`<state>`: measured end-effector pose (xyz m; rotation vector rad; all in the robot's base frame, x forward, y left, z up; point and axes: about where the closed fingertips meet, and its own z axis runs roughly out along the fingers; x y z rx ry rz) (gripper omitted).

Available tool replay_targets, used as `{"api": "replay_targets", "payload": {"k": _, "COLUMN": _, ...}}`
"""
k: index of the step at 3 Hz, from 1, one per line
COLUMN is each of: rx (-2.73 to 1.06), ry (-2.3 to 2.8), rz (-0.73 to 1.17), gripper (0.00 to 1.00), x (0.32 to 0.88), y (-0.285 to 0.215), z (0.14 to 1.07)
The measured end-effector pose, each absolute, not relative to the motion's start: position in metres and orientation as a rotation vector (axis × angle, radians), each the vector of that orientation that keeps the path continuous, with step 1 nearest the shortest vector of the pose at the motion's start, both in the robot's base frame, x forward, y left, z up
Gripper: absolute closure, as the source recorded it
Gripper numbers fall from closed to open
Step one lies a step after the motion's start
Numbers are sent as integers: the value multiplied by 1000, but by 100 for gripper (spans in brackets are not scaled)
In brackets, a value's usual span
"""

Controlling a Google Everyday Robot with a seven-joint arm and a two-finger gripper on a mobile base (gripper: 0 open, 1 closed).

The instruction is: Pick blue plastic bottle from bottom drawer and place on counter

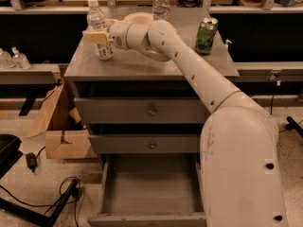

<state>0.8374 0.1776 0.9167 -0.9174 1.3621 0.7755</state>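
Note:
The blue plastic bottle (99,22), clear with a white cap and a pale label low on its body, stands upright on the left part of the grey counter (142,65). My gripper (100,34) reaches in from the right at the end of the white arm. Its tan fingers (93,36) are open around the bottle's middle, one in front and one behind. The bottle's base rests on the counter. The bottom drawer (149,188) is pulled open below, and its grey floor is bare.
A second clear bottle (161,6) stands at the counter's back. A green can (206,34) stands at its right. Two closed drawer fronts with knobs (152,111) sit under the counter. A cardboard box (61,134) and cables (47,197) lie to the left.

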Motion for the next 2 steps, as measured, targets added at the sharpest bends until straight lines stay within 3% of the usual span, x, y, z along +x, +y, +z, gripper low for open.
{"api": "replay_targets", "payload": {"k": 1, "rx": -920, "ry": 1361, "rz": 779, "gripper": 0, "x": 837, "y": 180, "z": 916}}
{"api": "replay_targets", "payload": {"k": 2, "rx": -920, "ry": 1361, "rz": 779, "gripper": 0, "x": 837, "y": 181, "z": 916}}
